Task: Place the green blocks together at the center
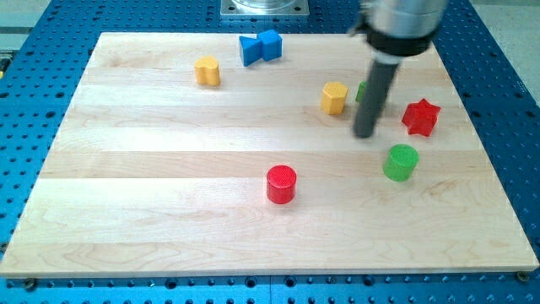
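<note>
i have no claw to release or clench here, only a straight dark rod, so there is nothing grasped; my tip (366, 134) rests on the wooden board (169, 186) in the right half of the scene, toward the far side.

one green block (360, 91) sits just behind my rod, mostly hidden by it, so only a sliver of green shows at the rod's left edge and i cannot tell its shape. it lies a little farther away than my tip. whether the rod touches it i cannot tell.

the green cylinder (401, 162) stands nearer and to the right of my tip, close by but apart from it. the two green pieces are separated, with my tip roughly between them, and both sit right of the board's middle.

the yellow hexagonal block (334, 98) is just left of the rod and close to the hidden green piece. the red star-shaped block (421, 117) is to the right of my tip, near the board's right edge. the red cylinder (282, 184) stands near the middle of the board, on the near side, well apart from my tip. far left, a yellow heart-shaped block stands alone, and two blue blocks (259, 47) touch each other at the far edge.
</note>
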Robot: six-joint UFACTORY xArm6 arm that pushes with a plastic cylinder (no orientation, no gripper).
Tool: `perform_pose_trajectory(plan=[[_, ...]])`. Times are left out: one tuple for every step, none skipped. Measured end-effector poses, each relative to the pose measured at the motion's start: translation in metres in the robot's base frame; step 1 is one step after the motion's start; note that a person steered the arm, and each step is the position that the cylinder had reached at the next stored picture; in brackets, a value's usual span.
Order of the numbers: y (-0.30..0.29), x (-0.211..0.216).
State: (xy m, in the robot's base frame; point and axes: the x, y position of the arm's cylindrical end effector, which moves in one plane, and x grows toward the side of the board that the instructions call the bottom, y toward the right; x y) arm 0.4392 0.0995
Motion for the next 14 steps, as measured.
perform_pose_trajectory(plan=[[-0.101, 0.078], [-0.166, 0.109], [-0.237, 0.131], [-0.291, 0.148], [-0.308, 0.156], [-0.302, 0.122], [-0.282, 0.083], [-0.282, 0.084], [-0.253, 0.083], [-0.154, 0.051], [-0.041, -0.028], [0.022, -0.069], [0.019, -0.077], [0.040, -0.131]])
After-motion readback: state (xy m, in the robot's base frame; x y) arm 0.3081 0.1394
